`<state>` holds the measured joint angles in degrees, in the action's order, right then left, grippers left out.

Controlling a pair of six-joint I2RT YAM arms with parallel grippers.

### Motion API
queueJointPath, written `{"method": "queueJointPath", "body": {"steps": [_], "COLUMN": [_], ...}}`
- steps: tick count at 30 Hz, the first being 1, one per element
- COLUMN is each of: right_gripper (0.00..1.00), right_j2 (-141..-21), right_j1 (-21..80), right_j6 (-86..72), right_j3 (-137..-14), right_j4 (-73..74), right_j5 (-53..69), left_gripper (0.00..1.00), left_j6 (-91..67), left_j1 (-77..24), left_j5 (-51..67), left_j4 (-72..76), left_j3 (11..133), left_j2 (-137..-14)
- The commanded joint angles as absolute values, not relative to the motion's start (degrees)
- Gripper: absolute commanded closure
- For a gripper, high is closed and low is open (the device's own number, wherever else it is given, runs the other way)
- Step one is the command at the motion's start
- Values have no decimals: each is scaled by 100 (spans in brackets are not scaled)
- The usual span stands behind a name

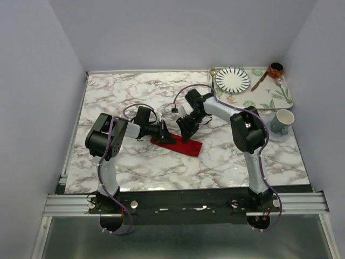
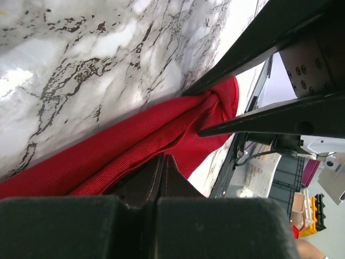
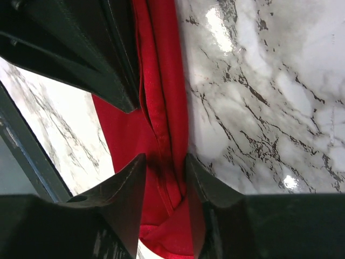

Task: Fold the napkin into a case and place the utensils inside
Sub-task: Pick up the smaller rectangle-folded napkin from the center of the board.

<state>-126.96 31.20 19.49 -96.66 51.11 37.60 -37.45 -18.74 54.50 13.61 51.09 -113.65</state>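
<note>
From above, the white marble-patterned surface [image 1: 135,97] carries a deep-red fabric napkin [image 1: 186,147], folded into a narrow strip that lies slantwise near the middle, a little toward the near edge. Both arms reach in over it. The left claw [image 1: 166,136] is at the strip's left end and the right claw [image 1: 186,132] is just beside it, over the strip's upper edge. Well apart from them, in the far right corner, a leaf-printed rectangular tray [image 1: 264,100] holds a round plate with dark radiating stripes [image 1: 232,80] and a small brown cup [image 1: 275,69]. A pale ceramic mug [image 1: 281,121] stands just in front of the tray. In the left wrist view, the left claw [image 2: 163,162] has its two dark fingers pressed together with no gap, and their tips rest on a ridge of the napkin [image 2: 108,151]. I cannot tell whether a layer is caught between them. Farther along the cloth, the right claw [image 2: 195,112] comes in from the right, its two long fingers closing on a bunched, wrinkled knot of red fabric lying on the marble. In the right wrist view, the right claw [image 3: 166,162] has one finger on each side of a raised lengthwise fold of the napkin [image 3: 161,81]. The cloth fills the gap between the fingers and touches both, and this claw is still closing on the napkin. The left claw [image 3: 126,100] shows as a dark wedge at the upper left, its tip down against the cloth's edge, and bare marble [image 3: 259,108] lies to the right.
</note>
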Motion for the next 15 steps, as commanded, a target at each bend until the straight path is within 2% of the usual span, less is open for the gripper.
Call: {"method": "queueJointPath", "body": {"steps": [1,3,6,7,10,13,15], "right_gripper": [63,69,90,99,99,99,99], "right_j2": [-12964,-12973,-12973,-12964,-12833,-12561,-12376], "right_j1": [3173,3182,3173,3173,3173,3173,3173], "right_j6": [2153,2171,2188,2197,2232,2267,2294], "right_j3": [-9510,-9527,-9606,-9624,-9659,-9659,-9607], "right_j4": [5291,5291,5273,5265,5239,5090,4949], "right_j5": [3604,3542,3489,3489,3472,3323,3059], "left_gripper": [100,100,100,94,76,63,60], "left_j6": [-3322,-3322,-3392,-3410,-3471,-3376,-3130], "left_j1": [-1828,-1828,-1828,-1828,-1749,-1477,-1284], "left_j5": [4649,4649,4719,4763,4982,5036,4931], "left_j4": [773,774,914,1045,1264,1275,986], "left_j3": [4957,4948,4904,4887,4808,4702,4781], "left_j2": [-11654,-11619,-11453,-11383,-10926,-10320,-9943]}}
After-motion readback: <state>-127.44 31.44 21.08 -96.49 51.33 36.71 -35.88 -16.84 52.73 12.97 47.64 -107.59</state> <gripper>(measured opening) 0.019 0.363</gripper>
